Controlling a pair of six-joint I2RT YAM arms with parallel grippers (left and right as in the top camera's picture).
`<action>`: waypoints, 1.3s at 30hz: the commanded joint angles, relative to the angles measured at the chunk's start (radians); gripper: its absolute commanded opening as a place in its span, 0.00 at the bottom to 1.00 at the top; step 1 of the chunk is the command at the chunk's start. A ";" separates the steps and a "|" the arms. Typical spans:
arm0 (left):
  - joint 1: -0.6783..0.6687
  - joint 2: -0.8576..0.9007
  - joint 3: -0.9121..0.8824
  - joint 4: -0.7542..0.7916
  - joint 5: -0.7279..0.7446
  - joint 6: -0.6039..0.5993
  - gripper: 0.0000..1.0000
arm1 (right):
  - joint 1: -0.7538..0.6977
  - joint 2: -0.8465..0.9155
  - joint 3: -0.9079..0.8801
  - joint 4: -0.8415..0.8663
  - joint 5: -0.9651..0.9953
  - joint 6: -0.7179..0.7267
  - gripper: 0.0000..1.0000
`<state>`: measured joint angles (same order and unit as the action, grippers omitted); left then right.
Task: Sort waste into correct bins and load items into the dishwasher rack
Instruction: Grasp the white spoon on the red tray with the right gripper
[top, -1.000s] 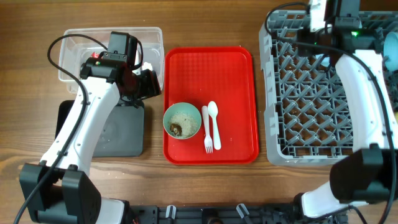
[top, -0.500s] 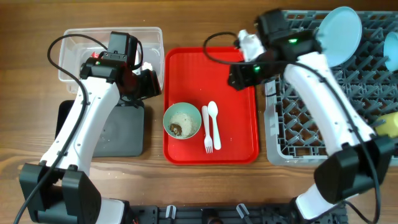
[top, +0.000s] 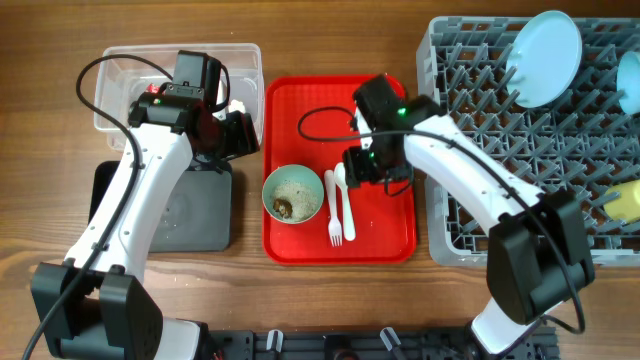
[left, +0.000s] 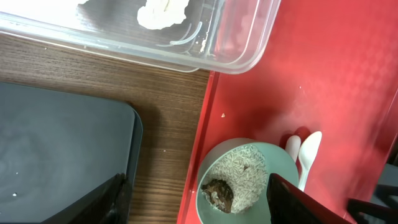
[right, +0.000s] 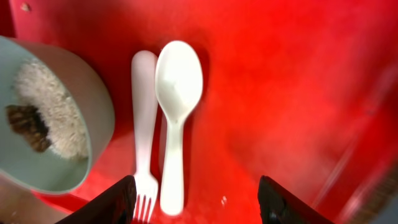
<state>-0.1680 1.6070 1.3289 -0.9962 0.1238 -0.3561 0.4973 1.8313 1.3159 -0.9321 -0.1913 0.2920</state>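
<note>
A pale green bowl (top: 293, 194) with rice crumbs and a brown lump sits on the red tray (top: 385, 100). A white spoon (top: 345, 195) and fork (top: 333, 212) lie just right of it. My right gripper (top: 362, 167) is open and empty, hovering over the spoon (right: 177, 93) and fork (right: 144, 124). My left gripper (top: 240, 133) is open and empty between the clear tub (top: 120, 75) and the red tray, with the bowl (left: 242, 180) below it. White tissue (left: 163, 12) lies in the tub. A pale blue plate (top: 545, 45) stands in the grey rack (top: 500, 180).
The black tray (top: 195, 215) lies below the tub at the left. A yellow cup (top: 628, 200) and a pale blue bowl (top: 630, 80) sit at the rack's right edge. The right arm's cable loops over the red tray.
My right arm has swung from the rack leftwards and down over the red tray to the spoon and fork. The plate now stands in the rack. The left arm has not moved.
</note>
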 joint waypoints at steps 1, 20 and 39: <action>0.005 -0.022 0.006 0.005 -0.010 0.005 0.71 | 0.036 0.018 -0.062 0.080 0.047 0.026 0.64; 0.005 -0.022 0.006 0.005 -0.010 0.005 0.72 | 0.089 0.075 -0.140 0.175 0.105 0.081 0.62; 0.005 -0.022 0.006 0.005 -0.010 0.005 0.72 | 0.083 0.095 -0.140 0.105 0.251 0.153 0.37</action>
<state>-0.1680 1.6062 1.3289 -0.9936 0.1238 -0.3561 0.5819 1.9041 1.1839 -0.8291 0.0116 0.4232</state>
